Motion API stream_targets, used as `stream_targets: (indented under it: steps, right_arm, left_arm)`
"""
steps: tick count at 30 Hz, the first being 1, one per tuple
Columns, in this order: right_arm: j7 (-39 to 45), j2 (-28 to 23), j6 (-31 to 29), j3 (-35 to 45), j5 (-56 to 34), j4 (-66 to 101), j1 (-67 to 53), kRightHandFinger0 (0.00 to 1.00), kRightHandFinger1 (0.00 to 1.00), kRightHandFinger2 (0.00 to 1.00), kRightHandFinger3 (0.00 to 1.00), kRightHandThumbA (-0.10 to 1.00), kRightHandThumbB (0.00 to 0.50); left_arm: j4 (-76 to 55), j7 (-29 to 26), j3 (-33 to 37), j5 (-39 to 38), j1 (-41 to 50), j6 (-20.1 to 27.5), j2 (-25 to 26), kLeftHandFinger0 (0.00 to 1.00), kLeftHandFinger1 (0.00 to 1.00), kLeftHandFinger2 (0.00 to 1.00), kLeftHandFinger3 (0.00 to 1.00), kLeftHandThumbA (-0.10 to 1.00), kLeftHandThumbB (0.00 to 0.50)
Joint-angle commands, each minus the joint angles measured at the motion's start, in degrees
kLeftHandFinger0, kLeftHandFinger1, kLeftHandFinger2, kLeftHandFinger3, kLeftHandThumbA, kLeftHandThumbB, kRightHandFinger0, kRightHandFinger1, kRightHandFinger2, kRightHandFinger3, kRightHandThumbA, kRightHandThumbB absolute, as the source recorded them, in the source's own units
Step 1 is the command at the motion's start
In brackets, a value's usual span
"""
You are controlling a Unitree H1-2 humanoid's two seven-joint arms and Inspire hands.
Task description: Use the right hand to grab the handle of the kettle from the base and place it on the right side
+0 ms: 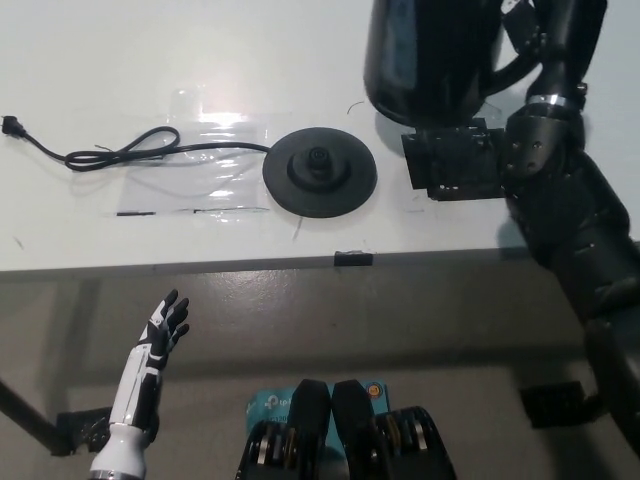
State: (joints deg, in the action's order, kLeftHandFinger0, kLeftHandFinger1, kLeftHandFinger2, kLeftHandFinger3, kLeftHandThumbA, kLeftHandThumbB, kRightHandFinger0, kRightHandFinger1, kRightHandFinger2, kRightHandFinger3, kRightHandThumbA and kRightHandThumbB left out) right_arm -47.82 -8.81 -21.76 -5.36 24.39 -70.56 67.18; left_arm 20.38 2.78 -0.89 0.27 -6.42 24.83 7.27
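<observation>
A black kettle [435, 60] fills the upper right of the frame, off its round black base [320, 170], which sits empty near the centre of the white table [100, 60]. The robot's black right hand [545, 45] is wrapped around the kettle's handle [510, 70] at the top right, the grip closed on it, with the black forearm running down the right edge of the picture. Whether the kettle's underside touches the tabletop cannot be told from this angle; it stands to the right of the base and clear of it. A black power cord [120, 152] trails from the base toward the upper left, looping once and ending in a plug [13, 125] near the left edge. A clear plastic sheet lies under the cord just left of the base. A small black tab [353, 258] marks the table's front edge below the base. The white left hand [165, 325] rests in the lower left, below the table edge, holding nothing, fingers spread.
</observation>
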Motion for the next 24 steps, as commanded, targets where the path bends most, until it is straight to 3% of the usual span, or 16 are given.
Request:
stream_targets:
  steps: [1,5,24]
  right_arm:
    - [-2.2,-2.53,-5.17,0.29,-2.38,1.48,3.85,0.0,0.11,0.61,0.66,-0.1,0.144]
    - [-2.37,-2.72,-5.17,0.31,-3.02,1.3,2.53,0.0,0.02,0.55,0.6,-0.1,0.123]
    - [-4.18,-3.54,-5.17,-2.94,-2.66,-0.23,-2.36,0.0,0.09,0.62,0.69,-0.1,0.092]
  left_arm:
    - [-1.06,0.57,-0.19,-0.64,-0.48,2.1,0.52,1.0,1.0,1.0,1.0,1.0,0.5]
    - [-1.19,0.52,-0.21,-0.48,-0.07,2.1,0.44,1.0,1.0,1.0,1.0,1.0,0.5]
    - [-1.71,0.58,-0.36,-0.7,2.25,2.1,0.15,1.0,1.0,1.0,1.0,1.0,0.5]
